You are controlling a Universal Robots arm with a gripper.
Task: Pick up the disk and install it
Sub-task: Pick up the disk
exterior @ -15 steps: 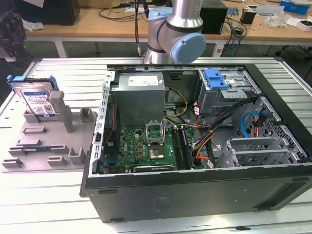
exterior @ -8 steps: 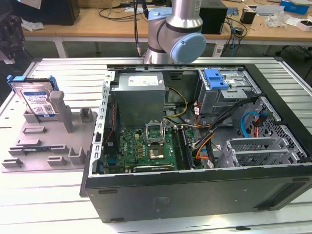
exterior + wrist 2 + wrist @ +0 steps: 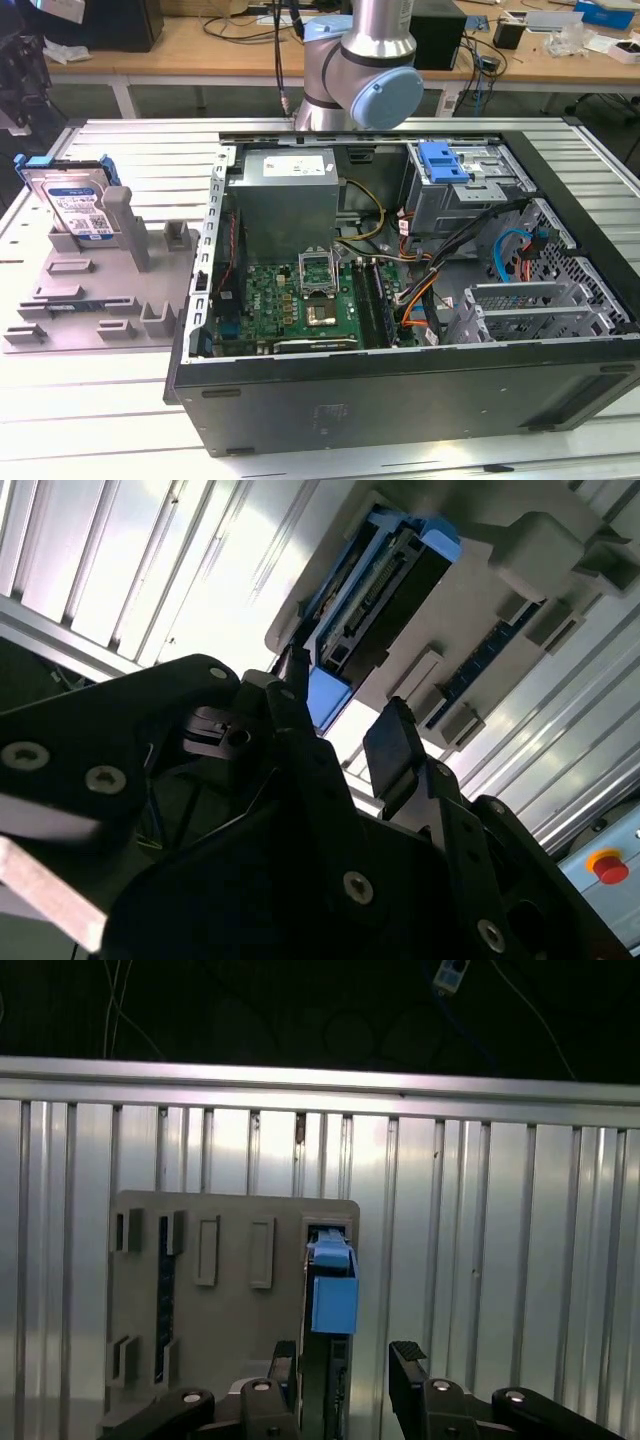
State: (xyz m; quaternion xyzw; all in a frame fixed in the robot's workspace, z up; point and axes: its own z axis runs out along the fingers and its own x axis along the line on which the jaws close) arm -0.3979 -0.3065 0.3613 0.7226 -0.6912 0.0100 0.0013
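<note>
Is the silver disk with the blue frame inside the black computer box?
No, the silver disk in its blue frame stands in the grey plastic holder outside the open black computer case.

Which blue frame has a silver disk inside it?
The one propped on the grey stand at the exterior view's left: the disk fills it. The blue frame inside the computer case shows no drive.

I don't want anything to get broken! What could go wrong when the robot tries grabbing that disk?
The open end effector hangs close to the disk, which stands on edge in the grey holder. It could bump the blue carrier instead of straddling it. Loose cables crowd the computer case and might snag the disk.
</note>
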